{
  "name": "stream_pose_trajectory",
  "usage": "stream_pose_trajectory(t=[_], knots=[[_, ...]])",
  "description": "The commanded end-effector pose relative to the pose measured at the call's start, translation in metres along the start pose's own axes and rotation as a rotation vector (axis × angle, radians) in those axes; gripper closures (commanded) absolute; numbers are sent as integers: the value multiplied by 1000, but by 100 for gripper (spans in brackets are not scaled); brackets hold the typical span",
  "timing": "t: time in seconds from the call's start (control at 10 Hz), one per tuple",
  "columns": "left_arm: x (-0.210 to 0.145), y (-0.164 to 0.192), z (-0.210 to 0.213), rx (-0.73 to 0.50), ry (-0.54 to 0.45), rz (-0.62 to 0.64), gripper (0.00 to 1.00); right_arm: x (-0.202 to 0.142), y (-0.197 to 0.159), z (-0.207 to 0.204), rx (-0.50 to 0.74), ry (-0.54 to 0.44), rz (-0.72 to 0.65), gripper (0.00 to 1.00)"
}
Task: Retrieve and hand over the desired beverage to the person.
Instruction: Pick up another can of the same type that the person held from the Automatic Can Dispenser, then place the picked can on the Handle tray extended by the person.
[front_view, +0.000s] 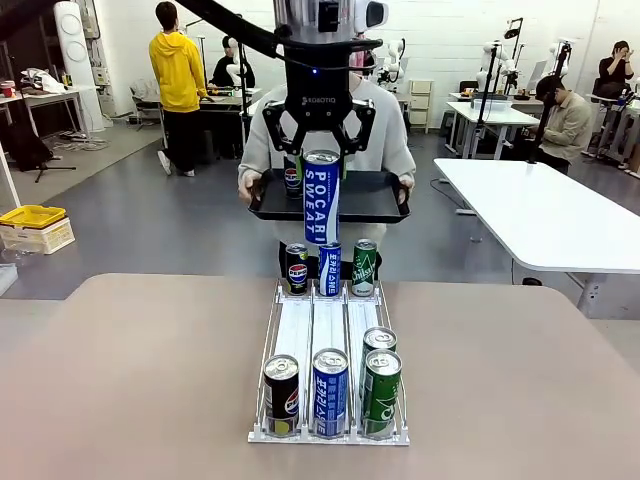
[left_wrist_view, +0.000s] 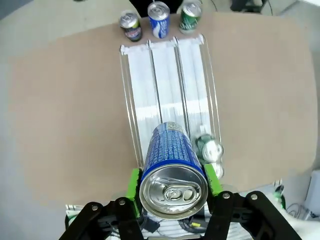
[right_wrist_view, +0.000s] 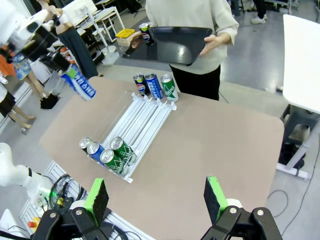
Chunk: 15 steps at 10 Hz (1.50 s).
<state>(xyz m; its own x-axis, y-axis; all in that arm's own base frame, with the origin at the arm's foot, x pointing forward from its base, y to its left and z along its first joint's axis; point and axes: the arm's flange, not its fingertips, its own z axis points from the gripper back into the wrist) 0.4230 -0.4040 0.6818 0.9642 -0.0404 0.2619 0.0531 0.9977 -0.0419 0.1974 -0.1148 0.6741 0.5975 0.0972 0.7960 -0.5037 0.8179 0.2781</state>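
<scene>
Left gripper (left_wrist_view: 172, 187) pinches blue can (left_wrist_view: 172, 165); right gripper (right_wrist_view: 157, 197) spread, front-view-hidden.

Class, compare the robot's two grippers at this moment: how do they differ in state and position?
The left gripper is shut on a blue can, while the right gripper is open and holds nothing. The left gripper hangs high above the rack, in front of the person's tray; the right gripper looks down on the table from the near side. Both have green-padded fingers.
</scene>
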Motion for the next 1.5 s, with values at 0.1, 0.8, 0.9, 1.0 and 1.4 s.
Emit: stream_pose_trajectory(t=[0.1,0.8,0.9,1.0,1.4], knots=[[31,-7,-14,-14,-23,53,96,0,1,-2,15,-1,2,0],[28,2,-25,-3,5,30,96,0,1,-2,15,-1,2,0],[28,2,-25,-3,5,30,96,0,1,-2,15,-1,2,0],[28,2,-25,-3,5,30,96,0,1,-2,15,-1,2,0],[28,2,-25,-3,5,30,96,0,1,-2,15,-1,2,0]])
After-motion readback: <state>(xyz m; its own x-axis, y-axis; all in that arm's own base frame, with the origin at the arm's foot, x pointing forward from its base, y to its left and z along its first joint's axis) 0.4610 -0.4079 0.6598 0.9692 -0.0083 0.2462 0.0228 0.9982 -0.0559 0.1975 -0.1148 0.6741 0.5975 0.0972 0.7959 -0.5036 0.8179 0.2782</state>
